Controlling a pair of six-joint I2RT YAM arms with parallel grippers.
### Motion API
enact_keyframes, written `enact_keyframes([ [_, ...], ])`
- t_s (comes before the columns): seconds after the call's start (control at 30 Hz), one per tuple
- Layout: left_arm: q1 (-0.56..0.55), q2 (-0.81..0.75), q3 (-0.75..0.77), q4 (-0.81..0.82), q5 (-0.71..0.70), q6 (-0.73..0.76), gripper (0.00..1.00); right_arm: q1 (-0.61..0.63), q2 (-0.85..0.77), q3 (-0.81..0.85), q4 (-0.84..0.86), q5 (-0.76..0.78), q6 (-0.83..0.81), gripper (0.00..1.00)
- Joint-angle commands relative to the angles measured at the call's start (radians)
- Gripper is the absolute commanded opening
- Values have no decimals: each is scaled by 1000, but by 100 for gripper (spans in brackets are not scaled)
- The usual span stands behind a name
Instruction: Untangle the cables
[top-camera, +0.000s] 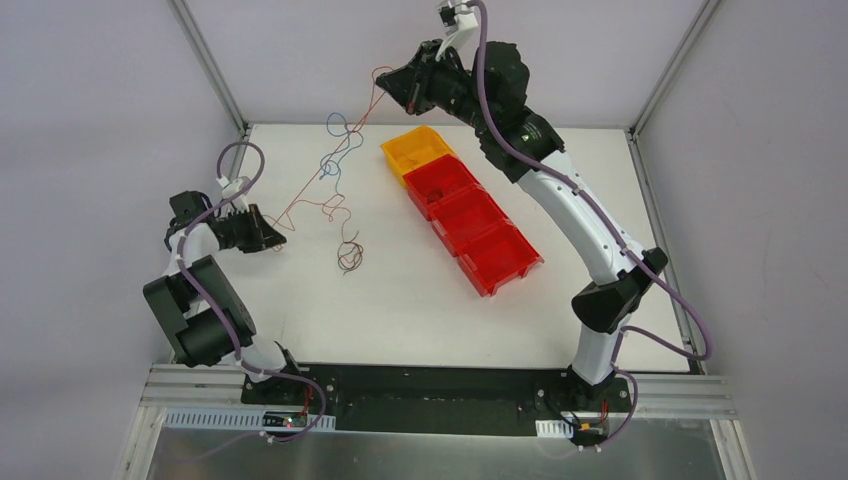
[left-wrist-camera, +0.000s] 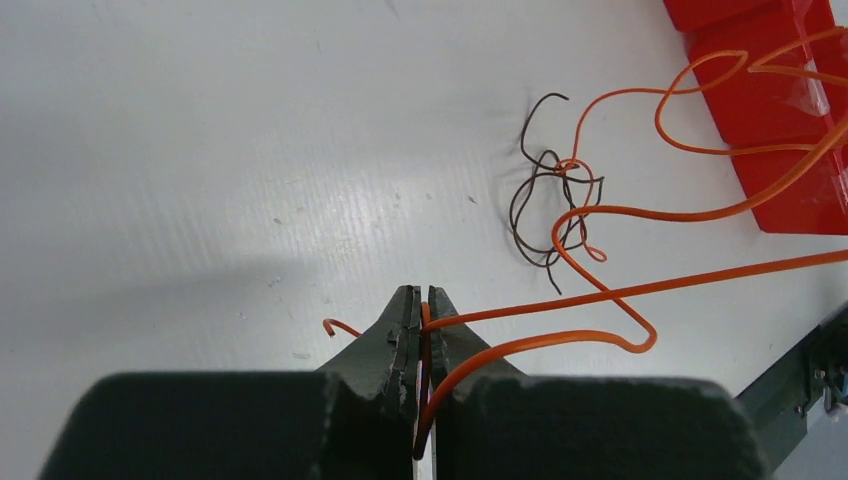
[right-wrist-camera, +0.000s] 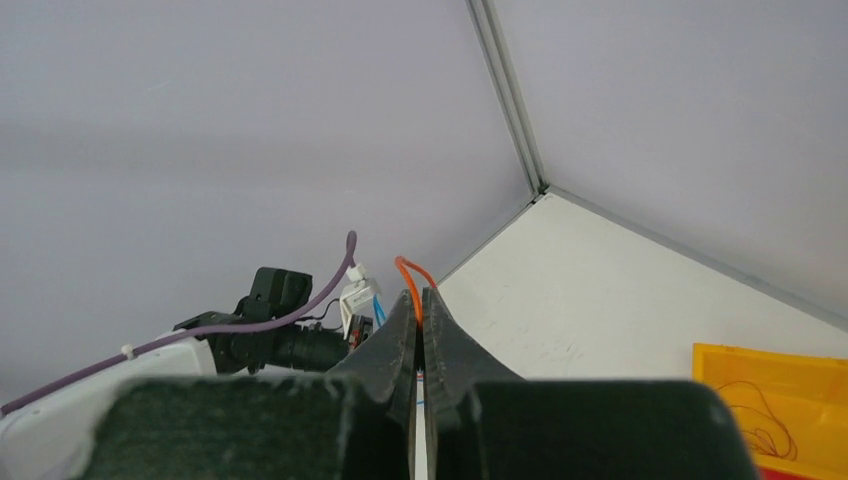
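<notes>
Plainly, the left claw (left-wrist-camera: 421, 300) is pressed together on a hair-thin orange wire (left-wrist-camera: 640, 291), which leaves its tips toward 3 o'clock in the left wrist view. A small knot of thin black wire (left-wrist-camera: 550, 200) lies on the white table (left-wrist-camera: 200, 150) at 1 o'clock of those tips, with orange loops crossing it. Overhead, the orange wire climbs toward 1 o'clock to the raised right claw (top-camera: 385, 82), likewise pinching it. A curly thin blue wire (top-camera: 335, 150) sits beside the span.

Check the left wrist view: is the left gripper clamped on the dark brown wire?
No, the left gripper is shut on the orange wire, while the dark wire lies ahead of it, ungripped.
</notes>
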Motion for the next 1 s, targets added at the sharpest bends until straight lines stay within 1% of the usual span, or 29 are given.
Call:
enact_keyframes([
  [0.0,68,52,37,-101,-233,155,0,-49,-95,141,193,23,11,0],
  [0.03,72,39,39,-125,-204,188,0,-48,-104,118,173,1,30,0],
  [0.07,74,21,44,-153,-144,216,0,-47,-114,82,146,-27,82,0],
  [0.13,74,-22,64,-228,-30,236,0,-42,-135,-27,80,-141,203,0],
  [0.2,73,-72,88,-282,59,206,0,-23,-166,-207,56,-255,309,0],
  [0.27,74,-107,104,-309,101,185,0,-4,-207,-434,56,-323,368,0],
  [0.33,74,-135,105,-323,88,184,0,9,-249,-620,24,-341,299,0],
  [0.4,73,-145,96,-343,56,212,0,11,-285,-774,-13,-322,157,0],
  [0.47,71,-136,87,-376,27,241,0,9,-292,-876,-62,-274,28,0],
  [0.5,71,-128,84,-389,18,251,0,6,-274,-893,-105,-271,-29,5],
  [0.53,67,-117,79,-398,9,255,0,7,-234,-887,-167,-269,-84,20],
  [0.57,64,-104,74,-405,4,254,0,8,-211,-862,-230,-265,-115,38],
  [0.6,57,-90,73,-413,0,250,0,8,-172,-819,-295,-267,-137,52],
  [0.63,51,-72,74,-420,-5,239,0,9,-152,-790,-318,-282,-151,60],
  [0.67,38,-55,76,-428,-13,230,0,12,-139,-770,-324,-296,-165,64],
  [0.73,6,-24,76,-444,-33,215,0,30,-134,-761,-280,-315,-190,68],
  [0.8,-18,-4,70,-447,-50,192,0,56,-120,-747,-242,-329,-219,68],
  [0.87,-35,4,61,-449,-71,179,0,91,-87,-711,-241,-345,-261,68],
  [0.97,-38,16,56,-449,-101,169,0,136,-33,-667,-228,-306,-313,66],
])
